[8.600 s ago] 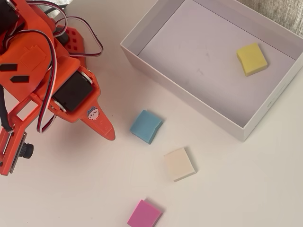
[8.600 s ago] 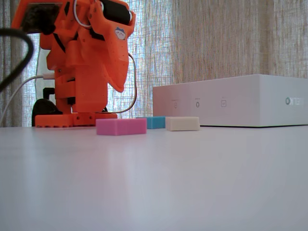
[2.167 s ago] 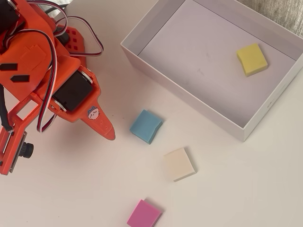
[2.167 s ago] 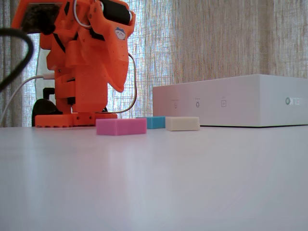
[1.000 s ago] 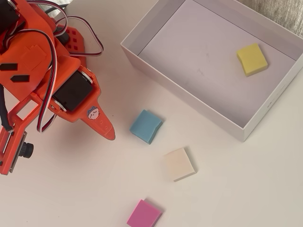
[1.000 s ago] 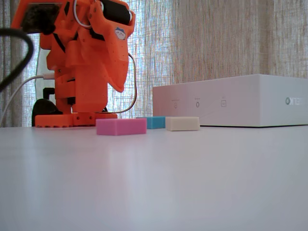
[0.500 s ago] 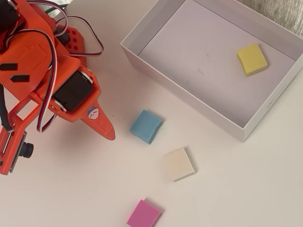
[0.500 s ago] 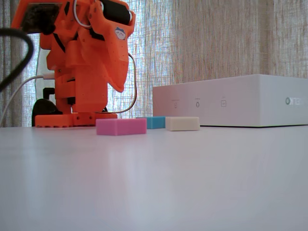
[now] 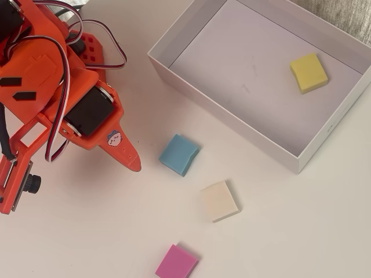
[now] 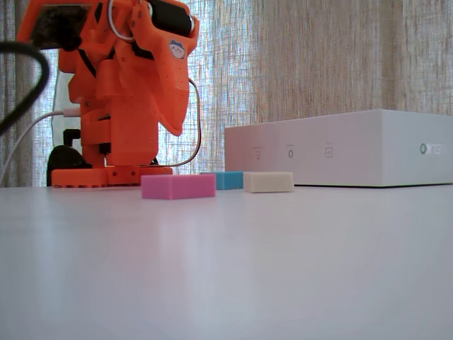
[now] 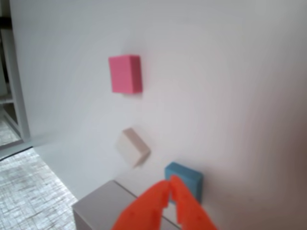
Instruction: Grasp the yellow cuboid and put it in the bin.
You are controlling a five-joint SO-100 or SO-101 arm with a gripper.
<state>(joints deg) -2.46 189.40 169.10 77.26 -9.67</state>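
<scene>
Inside the bin [image 9: 174, 40] lies the yellow cuboid [image 9: 308, 72]; hand [image 11: 171, 184] clenched, empty.

Four blocks — yellow cuboid [image 9: 308, 72], blue block [image 9: 179, 154], cream block [image 9: 219, 200], pink block [image 9: 176, 262]; one bin [image 9: 232, 116].

Matt foam-like yellow cuboid [image 9: 308, 72] – white cardboard bin [image 9: 229, 112] – smooth, faintly glossy table [image 9: 301, 231].
</scene>
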